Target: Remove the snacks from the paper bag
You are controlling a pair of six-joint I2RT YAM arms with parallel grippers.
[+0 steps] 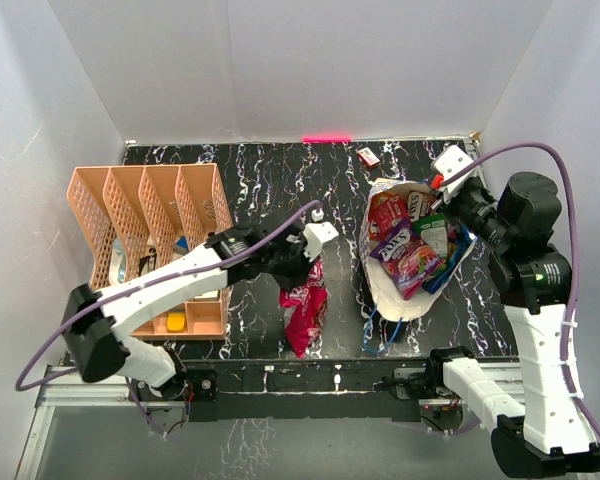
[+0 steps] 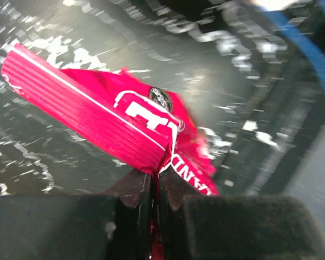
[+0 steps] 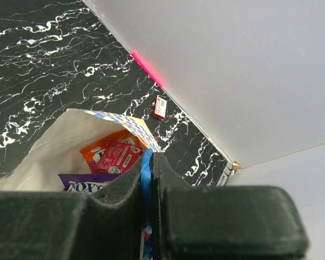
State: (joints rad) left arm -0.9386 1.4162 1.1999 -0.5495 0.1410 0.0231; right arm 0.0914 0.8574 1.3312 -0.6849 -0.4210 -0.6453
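Firmly, the left end effector (image 2: 154,183) clamps a red snack packet (image 2: 97,119).

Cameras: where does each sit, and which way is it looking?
Top external: above and behind, looking down at the table; left arm and right arm show.
Left wrist: on the left arm, looking past the left tool at its gripped red packet.
Right wrist: on the right arm, looking past the right tool into the paper bag.
Shared: top and right wrist both show the red-and-white box.

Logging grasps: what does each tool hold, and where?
Left tool: red snack packet, by its edge; right tool: paper bag, by its blue handle.
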